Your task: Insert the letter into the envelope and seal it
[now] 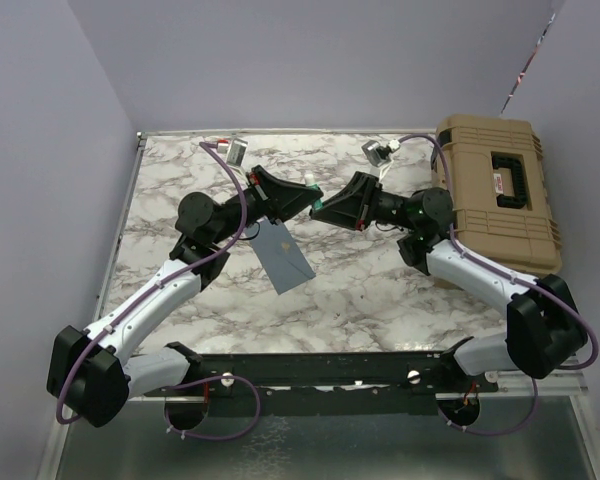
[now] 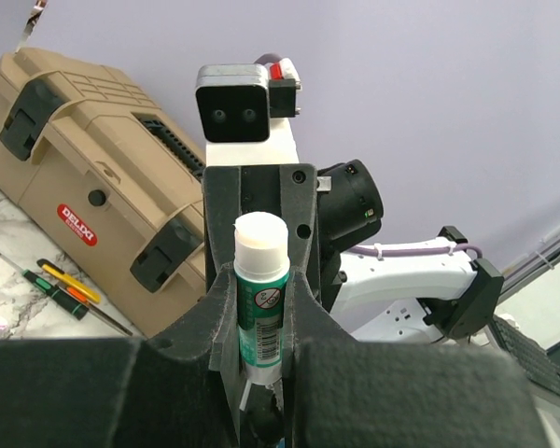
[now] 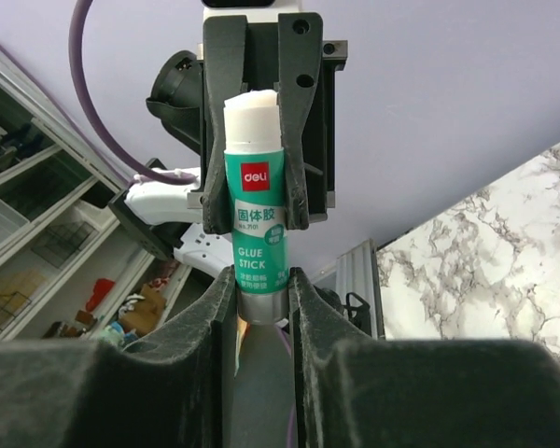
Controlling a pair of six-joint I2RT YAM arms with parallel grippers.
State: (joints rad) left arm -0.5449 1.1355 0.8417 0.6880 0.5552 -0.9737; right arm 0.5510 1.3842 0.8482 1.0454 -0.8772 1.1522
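Both left claw [image 2: 261,317] and right claw [image 3: 261,289] pinch (narrowly) glue stick [image 3: 255,215].

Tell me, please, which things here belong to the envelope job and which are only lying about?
For the job:
- envelope
- glue stick, for sealing
- letter: not in view

Lying about:
- tan case
- thin tools beside the case
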